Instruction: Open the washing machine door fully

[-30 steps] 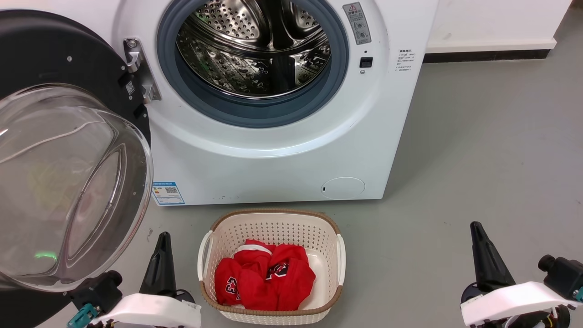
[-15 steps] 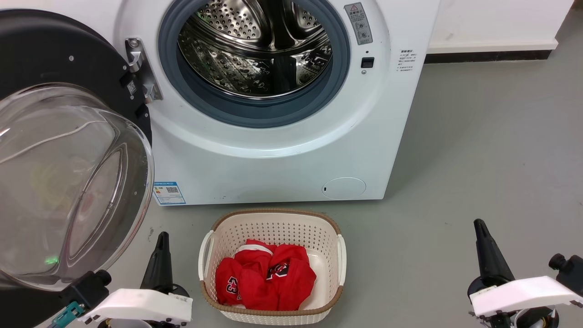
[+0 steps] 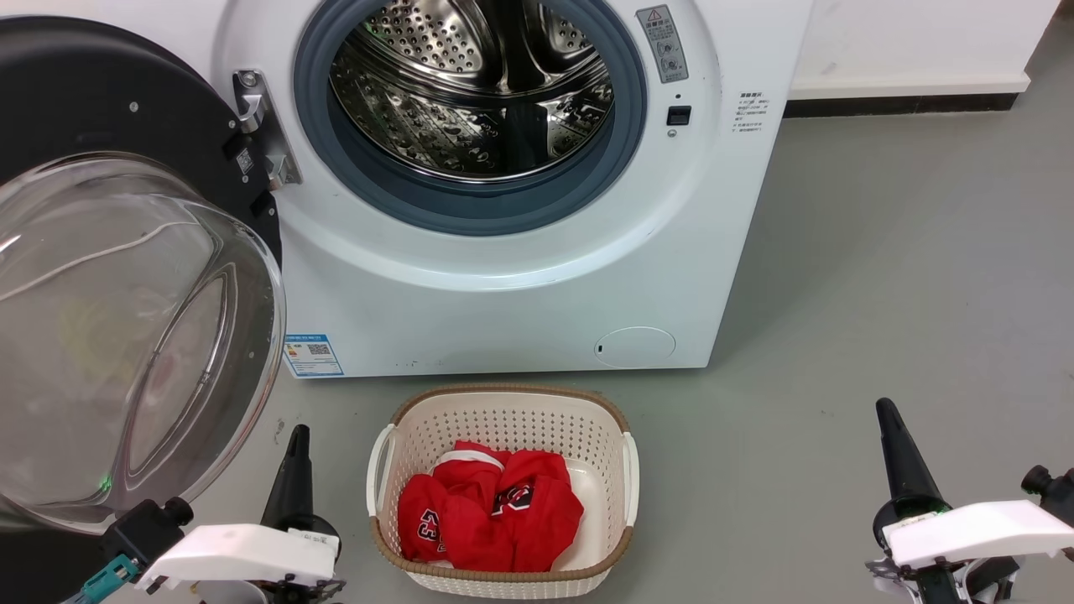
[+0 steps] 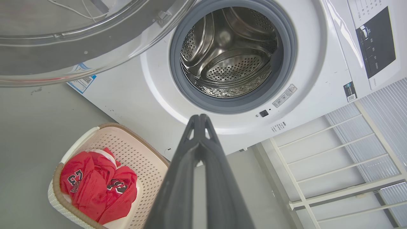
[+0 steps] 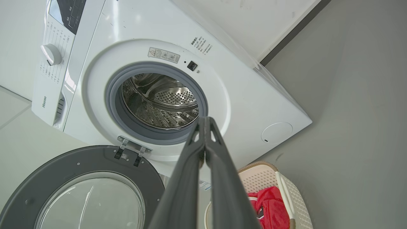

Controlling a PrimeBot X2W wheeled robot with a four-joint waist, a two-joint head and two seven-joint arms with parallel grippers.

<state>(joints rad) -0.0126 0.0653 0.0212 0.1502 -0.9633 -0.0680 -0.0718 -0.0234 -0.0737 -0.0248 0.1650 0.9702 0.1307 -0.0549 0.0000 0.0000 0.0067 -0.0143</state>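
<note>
Both arms have turned near the bottom edge of the head view since a second ago. The whole picture has also slid a little, so the camera moved; the machine did not.

Head view:
- washing machine door point(image 3: 134, 319): swung wide to my left on its hinge point(image 3: 260, 126), inner face and glass bowl toward me.
- drum point(image 3: 478, 92): fully exposed.
- laundry basket point(image 3: 503, 392): on the floor before the machine, red garment point(image 3: 491, 512) inside.
- left pincer point(image 3: 295, 449): low, between door and basket, touching neither.
- right pincer point(image 3: 891, 424): low, well apart from everything.

Left wrist view:
- left pincer point(image 4: 199, 118): fingers pressed together, holding nothing.
- door rim across the top edge, above the tips.

Right wrist view:
- right pincer point(image 5: 205, 120): fingers likewise together and empty.
- door at lower left, lying back from the opening.

Handling note: I judge the door at or near full travel. If any swing remains, I would nudge the black ring near its free edge with the closed left tips. I would press slowly, keep off the glass bowl, stay clear of the basket, and stop when the hinge resists.
</note>
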